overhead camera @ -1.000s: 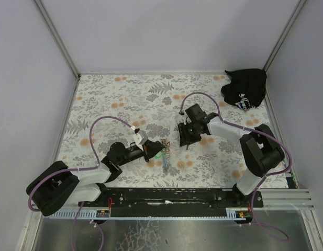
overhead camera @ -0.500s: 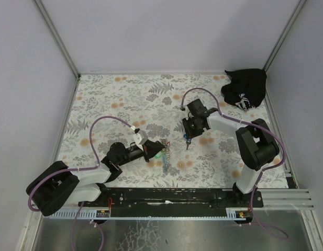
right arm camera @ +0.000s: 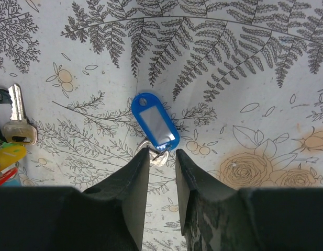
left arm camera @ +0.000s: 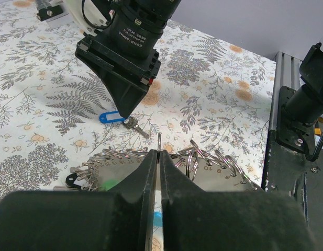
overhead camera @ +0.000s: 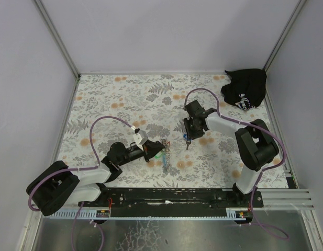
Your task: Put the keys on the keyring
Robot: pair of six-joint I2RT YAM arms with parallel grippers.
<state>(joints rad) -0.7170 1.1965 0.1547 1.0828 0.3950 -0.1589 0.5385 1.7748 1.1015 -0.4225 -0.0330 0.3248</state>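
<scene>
A table (overhead camera: 124, 99) fills the middle of the top view, covered by a pale cloth printed with grey ferns and leaves and small orange flowers. Plain pale lilac walls close it in: a back wall (overhead camera: 166, 31) at 12 o'clock, a left wall (overhead camera: 25, 94) at 9 o'clock and a right wall (overhead camera: 308, 89) at 3 o'clock. Slim metal posts (overhead camera: 56, 36) run along the corners where the walls meet. A black cloth bag (overhead camera: 245, 89) with white print lies in the corner at 1 o'clock. At 6 o'clock a black rail (overhead camera: 166, 197) runs along the near edge, with a bare metal sheet (overhead camera: 151, 235) below it. The light is even and soft, with only faint shadows.
</scene>
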